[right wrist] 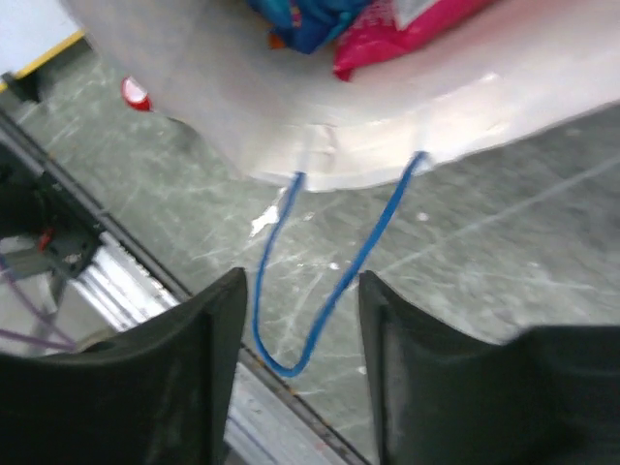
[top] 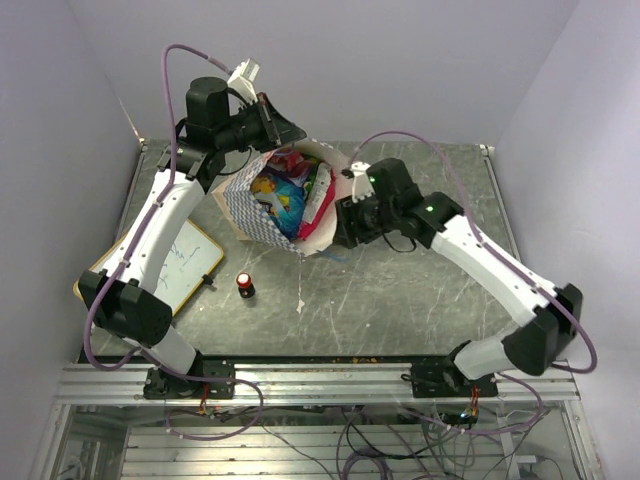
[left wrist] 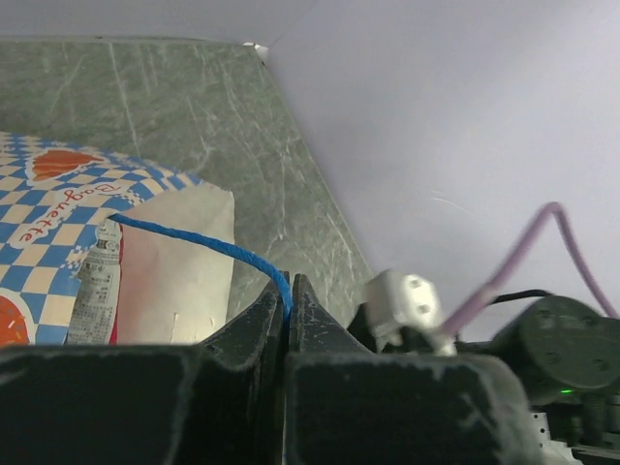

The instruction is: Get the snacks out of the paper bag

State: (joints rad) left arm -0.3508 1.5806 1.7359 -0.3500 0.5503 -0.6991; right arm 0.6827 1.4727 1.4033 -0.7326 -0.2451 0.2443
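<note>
The cream paper bag (top: 262,215) with its blue-and-white checkered band stands open mid-table, tilted. Inside show snacks (top: 283,192): blue, magenta and orange packets. My left gripper (top: 297,133) at the bag's far rim is shut on the bag's thin blue cord handle (left wrist: 208,242), which runs taut from the bag's rim (left wrist: 184,262) into the closed jaws (left wrist: 288,291). My right gripper (top: 340,240) is open beside the bag's near right wall; the other blue cord handle (right wrist: 329,291) hangs loose between its fingers (right wrist: 208,320), untouched. A magenta packet (right wrist: 387,39) and a blue packet (right wrist: 315,19) show in the right wrist view.
A small red-and-white capped bottle (top: 245,285) stands on the table in front of the bag. A white wood-framed whiteboard (top: 185,265) lies at the left edge. The metal rail (top: 320,380) runs along the near edge. Walls close in at the back and sides.
</note>
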